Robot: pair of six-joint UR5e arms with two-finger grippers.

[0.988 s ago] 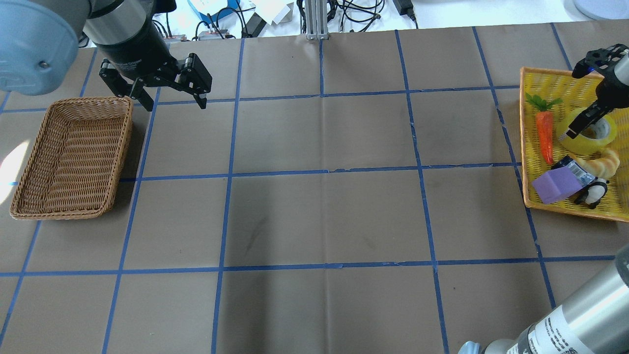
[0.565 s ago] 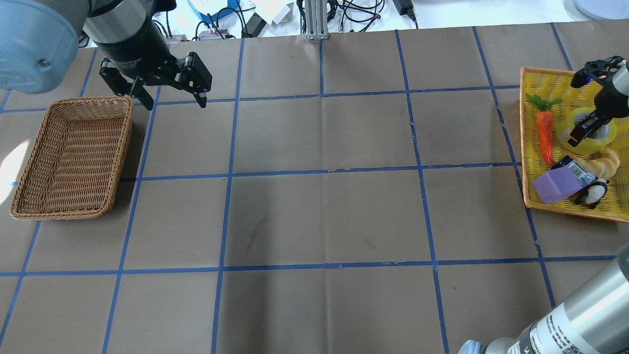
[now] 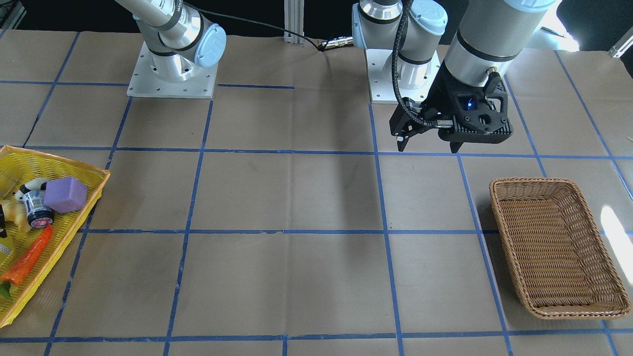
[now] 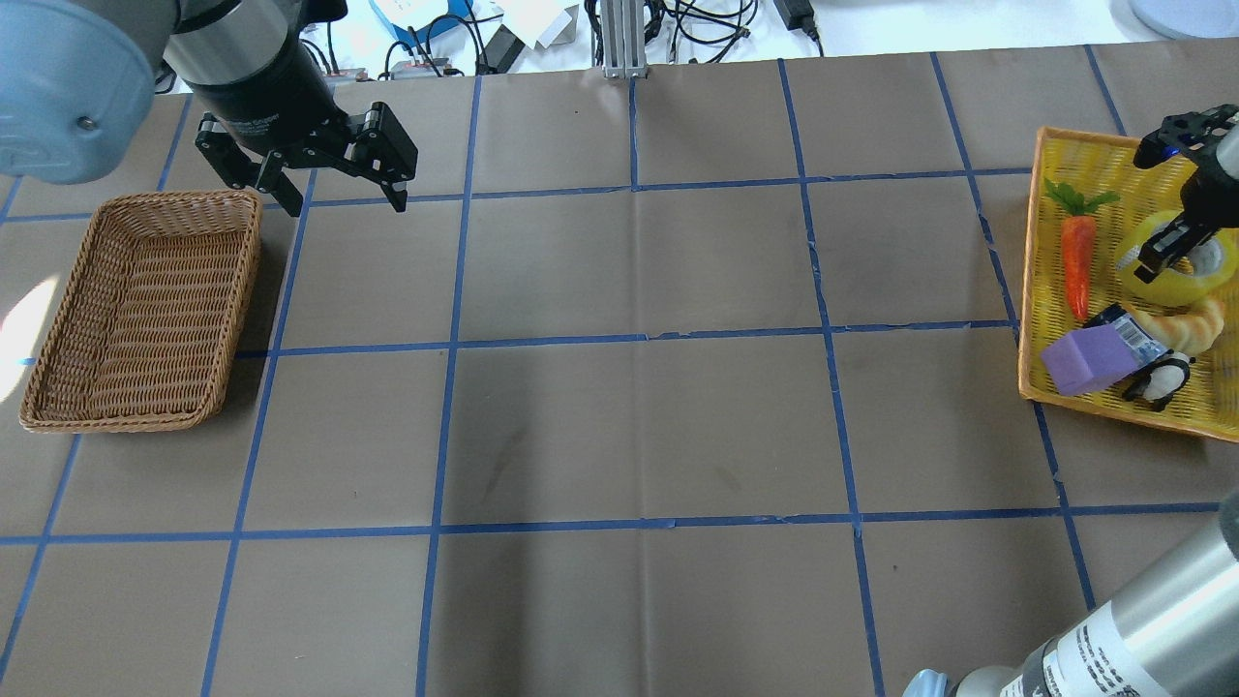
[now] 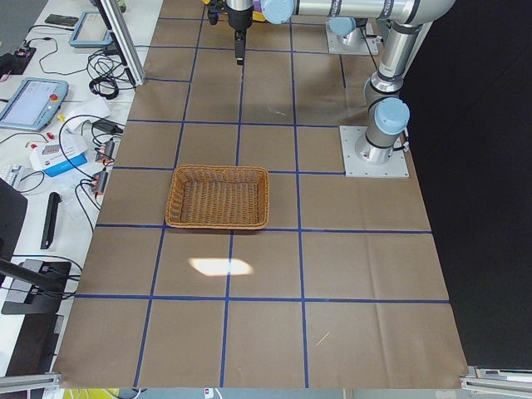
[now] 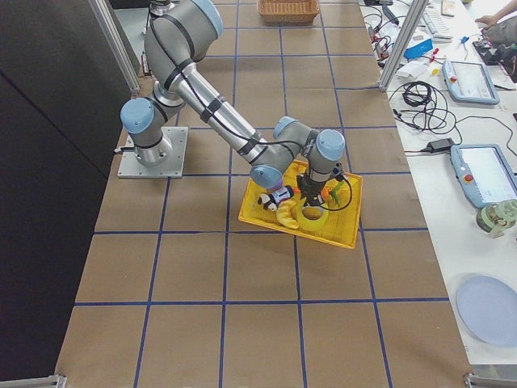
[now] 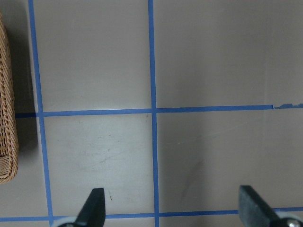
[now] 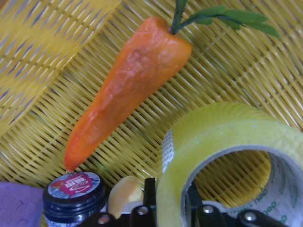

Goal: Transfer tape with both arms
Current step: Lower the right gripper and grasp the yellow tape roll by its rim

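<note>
- Tape (image 4: 1176,290) sits in the yellow tray (image 4: 1034,261) at the table's far right end. Its hole faces up and is tipped a little. The carrot (image 4: 1076,263) is just beside it toward the table's middle, and a bread roll (image 4: 1186,324) is against its near side.
- Right pincer (image 8: 170,210) points down at the tape and is narrow, with one finger inside the hole and one outside, apparently clamped on the wall.
- Left pincer (image 4: 344,205) hangs wide and holds nothing, just beside the wicker basket (image 4: 250,290) and well apart from the tape, so the right arm is plainly nearer.
- Judging by this, the next move calls for a straight lift out of the crowded tray, then a carry toward the middle.
- Table (image 4: 629,426) between the pincers is flat brown paper with a blue grid.
</note>
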